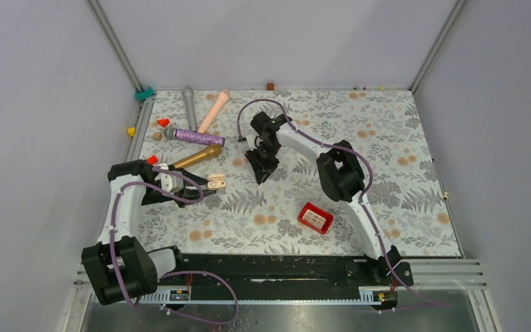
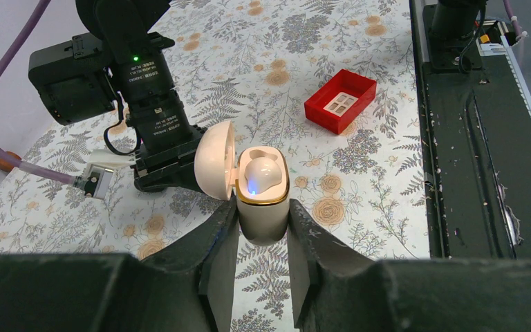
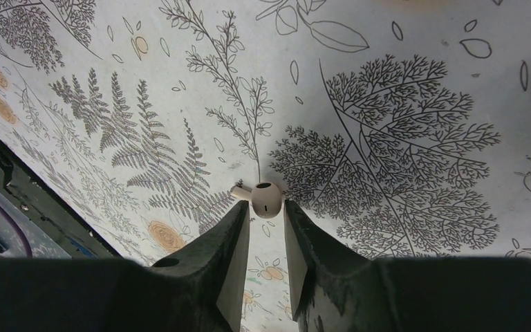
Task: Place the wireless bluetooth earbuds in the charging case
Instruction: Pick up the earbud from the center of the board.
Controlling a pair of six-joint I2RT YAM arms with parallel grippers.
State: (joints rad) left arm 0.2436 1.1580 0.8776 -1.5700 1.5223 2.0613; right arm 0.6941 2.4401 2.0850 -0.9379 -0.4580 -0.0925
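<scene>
My left gripper (image 1: 216,184) is shut on the cream charging case (image 2: 263,211) and holds it upright above the table. The case's lid (image 2: 214,160) is swung open to the back. One whitish earbud (image 2: 261,173) sits inside it with a blue light lit, and the slot beside it is empty. My right gripper (image 1: 259,173) points down at the mat. In the right wrist view its fingers (image 3: 238,225) stand narrowly apart on either side of a second whitish earbud (image 3: 266,198), which lies on the mat at the tips.
A red box (image 1: 315,218) lies near the front middle and also shows in the left wrist view (image 2: 340,101). Gold (image 1: 197,157), purple (image 1: 195,136), grey (image 1: 190,104) and pink (image 1: 213,111) handles lie at the back left with small red cones (image 1: 162,122).
</scene>
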